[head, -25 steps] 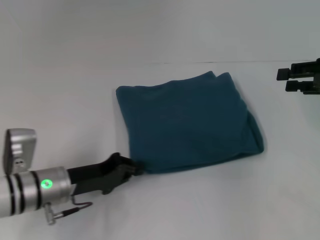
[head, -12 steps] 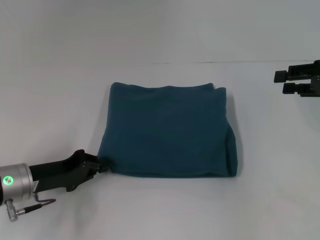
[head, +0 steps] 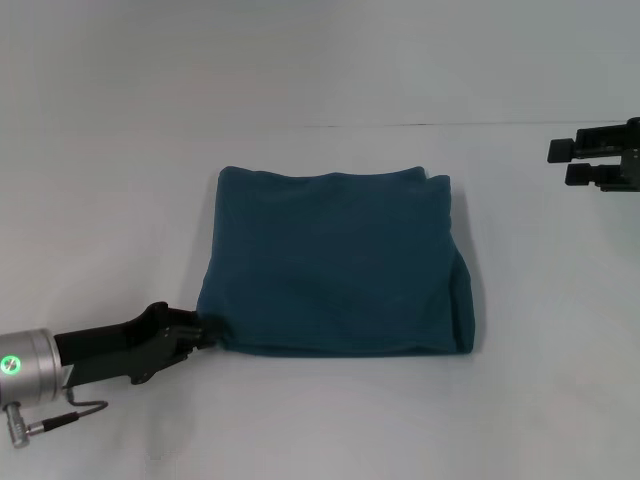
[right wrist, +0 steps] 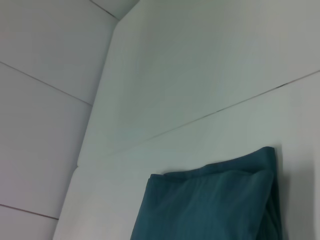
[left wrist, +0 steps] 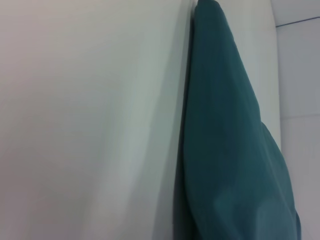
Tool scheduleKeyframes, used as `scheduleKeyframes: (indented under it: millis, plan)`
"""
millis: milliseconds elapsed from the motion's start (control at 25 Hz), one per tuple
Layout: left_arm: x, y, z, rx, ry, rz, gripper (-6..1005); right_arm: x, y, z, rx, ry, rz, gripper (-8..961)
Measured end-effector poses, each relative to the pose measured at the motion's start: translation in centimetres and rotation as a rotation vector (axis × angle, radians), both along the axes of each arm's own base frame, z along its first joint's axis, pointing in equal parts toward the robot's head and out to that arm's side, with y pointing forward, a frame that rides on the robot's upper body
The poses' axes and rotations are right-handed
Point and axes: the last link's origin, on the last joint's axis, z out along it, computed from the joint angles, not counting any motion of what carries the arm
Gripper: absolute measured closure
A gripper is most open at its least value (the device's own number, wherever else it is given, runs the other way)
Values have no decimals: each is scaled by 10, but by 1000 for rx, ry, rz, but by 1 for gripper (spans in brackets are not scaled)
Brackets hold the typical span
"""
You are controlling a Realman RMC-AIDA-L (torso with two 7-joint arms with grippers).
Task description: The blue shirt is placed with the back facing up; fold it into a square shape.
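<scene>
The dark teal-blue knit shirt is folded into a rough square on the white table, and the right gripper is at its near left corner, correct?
Not quite. It is the left gripper at the near left corner of the folded dark teal-blue knit shirt, as the head view shows. The right gripper hangs off to the far right, clear of the cloth. The shirt does lie as a rough square on the white table.
</scene>
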Motion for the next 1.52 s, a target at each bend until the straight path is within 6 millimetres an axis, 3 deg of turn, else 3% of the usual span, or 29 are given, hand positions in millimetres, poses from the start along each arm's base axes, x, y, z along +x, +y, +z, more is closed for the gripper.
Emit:
scheduleKeyframes:
  millis: [280, 440, 520, 600, 800, 1000, 1280, 1520]
  plan:
    - [-13, -10, 15, 19, 45, -9, 772, 0, 0, 1, 0, -7, 5, 388]
    - [-27, -22, 51, 75, 102, -44, 689, 1, 0, 3, -4, -18, 16, 388]
    - [-23, -27, 67, 121, 99, -135, 647, 2, -1, 3, -3, -24, 28, 388]
    - [-12, -29, 78, 161, 93, -284, 605, 2, -3, 3, -6, -37, 60, 388]
    - [16, -22, 85, 143, 128, -594, 376, 5, -12, -8, -60, -188, 273, 389]
    - [41, 4, 93, 102, 178, -737, 333, 2, -21, -31, -133, -319, 450, 389]
    - [78, 37, 89, -30, 293, -933, 334, -31, -24, -69, -118, -297, 589, 390]
    - [91, 46, 78, -89, 361, -1038, 334, -41, -24, -81, -102, -277, 627, 390]
